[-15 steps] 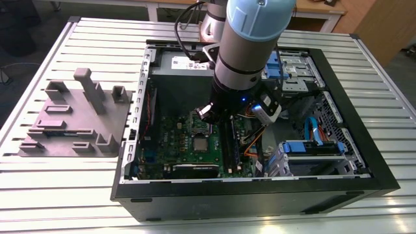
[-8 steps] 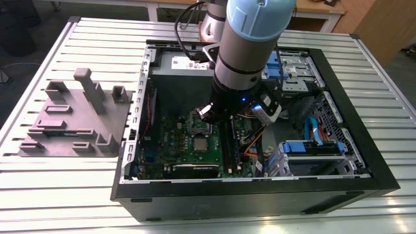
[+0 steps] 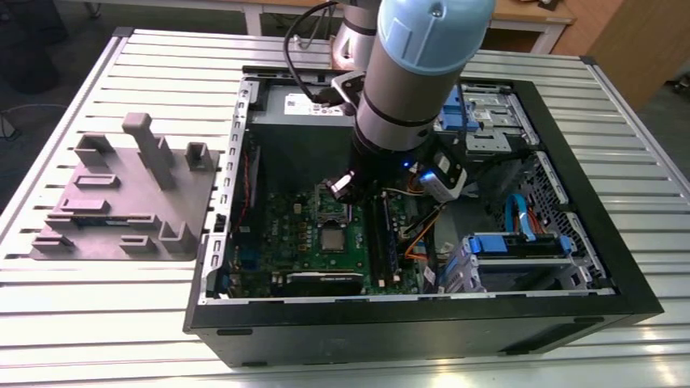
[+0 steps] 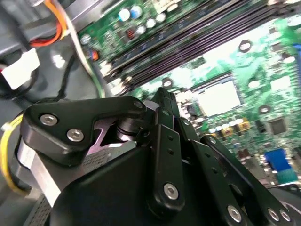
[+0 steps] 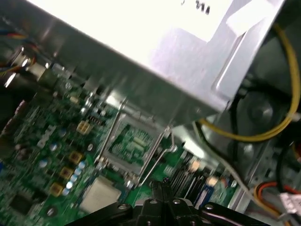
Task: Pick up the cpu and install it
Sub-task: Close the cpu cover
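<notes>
The cpu (image 3: 332, 238) is a small silvery square lying flat on the green motherboard (image 3: 280, 234), on the side of the socket nearer the exterior view's bottom edge. It shows pale in both wrist views (image 5: 99, 194) (image 4: 217, 98). The socket (image 5: 127, 146) stands with its metal frame and lever raised and nothing in it. My gripper (image 3: 344, 187) hangs inside the case just above the socket, its black fingers (image 4: 162, 96) drawn together to a point (image 5: 162, 184). It looks shut, with nothing between the tips, and it is apart from the cpu.
A silver-grey power supply box (image 5: 164, 56) sits close behind the socket. Long black memory slots (image 3: 383, 234) run along the exterior view's right of the socket, with orange and yellow cables (image 3: 421, 238) beyond. A blue drive caddy (image 3: 518, 246) fills the case's right. A grey fixture block (image 3: 119, 202) lies on the table.
</notes>
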Tool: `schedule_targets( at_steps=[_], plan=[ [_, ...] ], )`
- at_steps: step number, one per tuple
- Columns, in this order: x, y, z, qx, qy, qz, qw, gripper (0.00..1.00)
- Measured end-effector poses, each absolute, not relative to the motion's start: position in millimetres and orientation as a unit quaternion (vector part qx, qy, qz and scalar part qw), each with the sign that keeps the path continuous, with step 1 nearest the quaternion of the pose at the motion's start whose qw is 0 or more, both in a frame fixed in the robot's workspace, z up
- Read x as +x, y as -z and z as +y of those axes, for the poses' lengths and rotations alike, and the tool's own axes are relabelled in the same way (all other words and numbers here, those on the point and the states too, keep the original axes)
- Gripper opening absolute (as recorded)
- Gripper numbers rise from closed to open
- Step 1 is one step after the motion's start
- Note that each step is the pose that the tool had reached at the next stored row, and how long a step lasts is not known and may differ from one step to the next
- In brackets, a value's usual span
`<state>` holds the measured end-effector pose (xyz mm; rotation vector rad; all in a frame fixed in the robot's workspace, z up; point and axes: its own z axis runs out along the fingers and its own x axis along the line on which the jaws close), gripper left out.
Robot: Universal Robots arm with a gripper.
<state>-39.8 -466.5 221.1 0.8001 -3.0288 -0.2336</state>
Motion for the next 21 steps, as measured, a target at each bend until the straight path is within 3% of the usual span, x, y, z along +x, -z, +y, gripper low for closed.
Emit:
schedule_targets(
  at_steps=[4, 12, 21],
  plan=[
    [-38.1, -219.6, -466.4, 0.255, 0.101, -0.962, -0.007, 0.10],
    [-37.9, -216.9, -466.2, 0.298, 0.104, -0.949, -0.003, 0.10],
    [-37.8, -215.1, -463.4, 0.322, 0.105, -0.941, -0.015, 0.10]
  ],
)
